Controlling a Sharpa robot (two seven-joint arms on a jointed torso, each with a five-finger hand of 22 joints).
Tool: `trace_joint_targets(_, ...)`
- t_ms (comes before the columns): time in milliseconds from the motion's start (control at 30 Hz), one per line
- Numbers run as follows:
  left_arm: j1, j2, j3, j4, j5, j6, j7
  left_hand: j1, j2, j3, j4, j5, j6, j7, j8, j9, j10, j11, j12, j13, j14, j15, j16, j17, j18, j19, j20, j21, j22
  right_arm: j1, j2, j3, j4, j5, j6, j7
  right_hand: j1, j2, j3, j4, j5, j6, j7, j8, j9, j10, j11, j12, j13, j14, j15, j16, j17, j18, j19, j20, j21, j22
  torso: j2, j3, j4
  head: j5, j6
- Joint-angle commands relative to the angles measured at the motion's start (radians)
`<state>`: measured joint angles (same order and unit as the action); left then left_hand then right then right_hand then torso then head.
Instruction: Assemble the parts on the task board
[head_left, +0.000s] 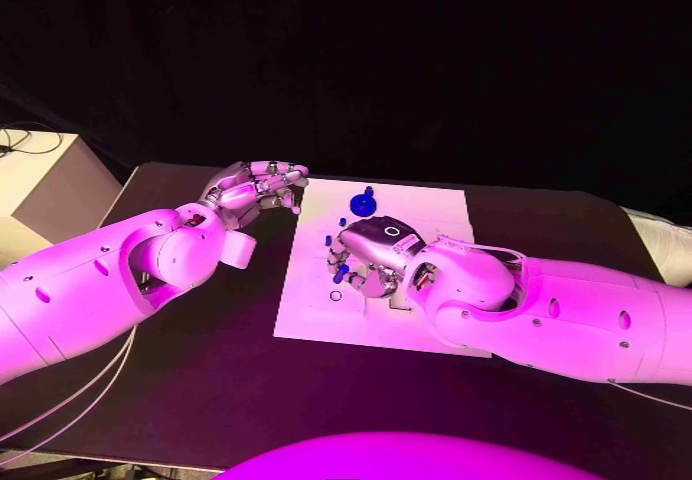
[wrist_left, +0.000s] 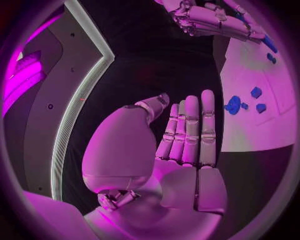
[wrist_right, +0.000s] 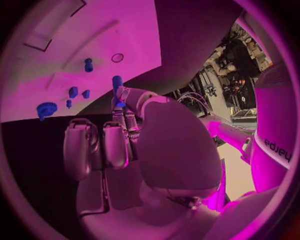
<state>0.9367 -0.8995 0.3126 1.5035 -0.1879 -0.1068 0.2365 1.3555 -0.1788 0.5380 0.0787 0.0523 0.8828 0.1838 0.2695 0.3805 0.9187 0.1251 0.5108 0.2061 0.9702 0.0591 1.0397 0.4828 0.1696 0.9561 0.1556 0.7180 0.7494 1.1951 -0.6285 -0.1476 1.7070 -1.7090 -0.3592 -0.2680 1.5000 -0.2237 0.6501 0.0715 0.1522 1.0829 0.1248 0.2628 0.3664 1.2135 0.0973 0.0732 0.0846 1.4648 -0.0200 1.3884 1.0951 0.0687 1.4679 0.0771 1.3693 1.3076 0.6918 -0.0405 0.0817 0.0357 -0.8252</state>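
Note:
The white task board lies in the middle of the black table. My right hand hovers over the board's left half and pinches a blue peg between thumb and fingers. A blue gear lies near the board's far edge, with small blue parts beside it and another blue peg standing on the board. A thin ring lies near the board's left edge. My left hand floats off the board's far left corner, fingers straight and side by side, holding nothing.
A beige box stands beyond the table's left edge. The board has thin black outlines on its surface. Bare black table stretches in front of and to the left of the board.

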Motion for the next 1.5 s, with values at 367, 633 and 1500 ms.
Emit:
trace_joint_targets(367,0.0,-0.002,0.001,0.004,0.004,0.016,0.004,-0.003,0.01,0.0,0.007,0.001,-0.007,0.001,0.003,-0.002,-0.006,0.0,-0.005,-0.002,0.006,-0.001,-0.004,0.0,0.014,0.007,-0.003,-0.004,-0.002,-0.026,0.026,-0.003,-0.032,-0.049,0.044,0.02,0.001,0.011,0.004,-0.005,0.009,0.003,0.001,0.003,0.002,0.094,-0.045,0.025,0.068,0.02,-0.009,0.003,-0.002,-0.019,0.022,-0.007,-0.002,0.075,-0.001,0.0022,-0.001,0.021,-0.02)
trace_joint_targets(633,0.0,0.0,0.001,0.004,0.004,0.017,0.004,-0.003,0.01,0.0,0.007,0.001,-0.007,0.001,0.003,-0.002,-0.006,0.0,-0.005,-0.002,0.006,-0.001,-0.004,0.0,0.014,0.007,-0.003,-0.004,-0.002,-0.034,0.038,-0.007,-0.045,-0.054,0.054,0.02,-0.001,0.011,0.006,-0.007,0.011,0.003,0.001,0.003,0.002,0.094,-0.044,0.024,0.069,0.02,-0.009,0.003,-0.002,-0.019,0.021,-0.007,-0.003,0.074,-0.001,0.0022,-0.0009,0.026,-0.023)
trace_joint_targets(1500,0.0,-0.001,0.001,0.004,0.004,0.017,0.003,-0.003,0.01,0.0,0.007,0.001,-0.007,0.001,0.003,-0.002,-0.006,0.0,-0.005,-0.002,0.006,-0.001,-0.004,0.0,0.014,0.007,-0.003,-0.004,-0.002,-0.05,0.055,-0.01,-0.075,-0.088,0.045,0.002,-0.005,0.011,0.009,-0.01,0.013,0.003,0.002,0.002,0.003,0.094,-0.044,0.024,0.07,0.02,-0.008,0.003,-0.003,-0.018,0.02,-0.007,-0.004,0.074,0.0,0.0022,-0.0008,0.035,-0.032)
